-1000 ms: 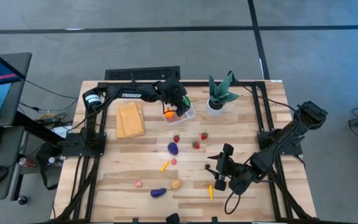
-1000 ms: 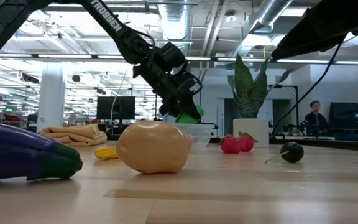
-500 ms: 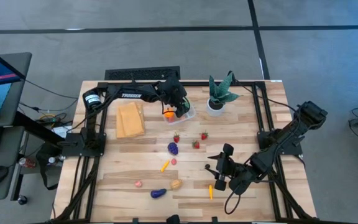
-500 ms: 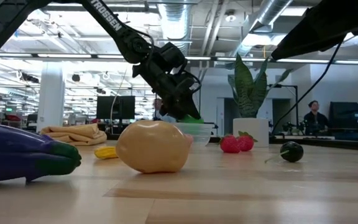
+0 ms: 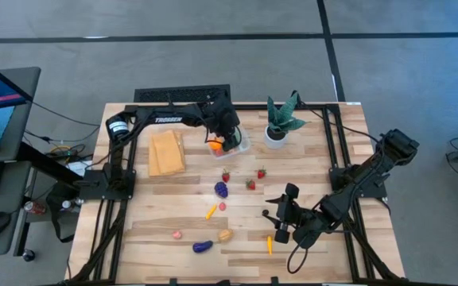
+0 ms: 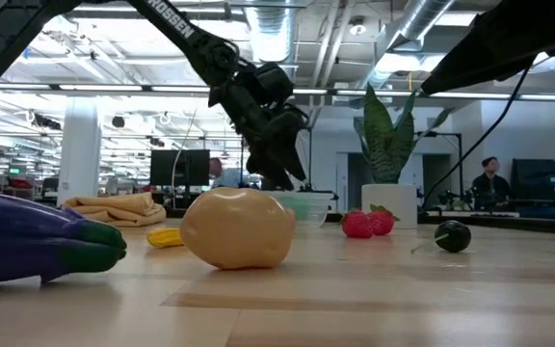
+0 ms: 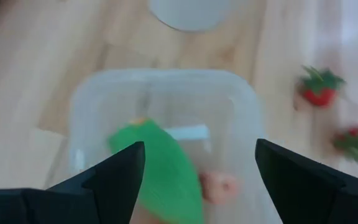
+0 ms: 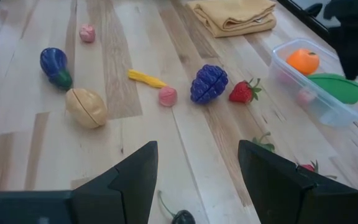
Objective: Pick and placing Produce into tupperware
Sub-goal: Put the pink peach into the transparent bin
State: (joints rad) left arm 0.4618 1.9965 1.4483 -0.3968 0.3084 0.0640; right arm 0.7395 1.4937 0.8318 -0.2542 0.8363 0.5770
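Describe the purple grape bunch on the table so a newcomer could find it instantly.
Start at the spiky green plant in a white pot at the back of the wooden table. Towards the table's middle lie three red strawberries. The bumpy purple grape bunch sits just beside them, the only knobbly purple piece; the smooth dark eggplant lies near the front edge.

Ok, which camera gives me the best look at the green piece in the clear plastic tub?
Right wrist view: the green leaf-shaped piece lies unobstructed in the clear rectangular plastic tub. Left wrist view shows it close but blurred. High view mostly hides it under the left gripper; in the low view it cannot be made out.
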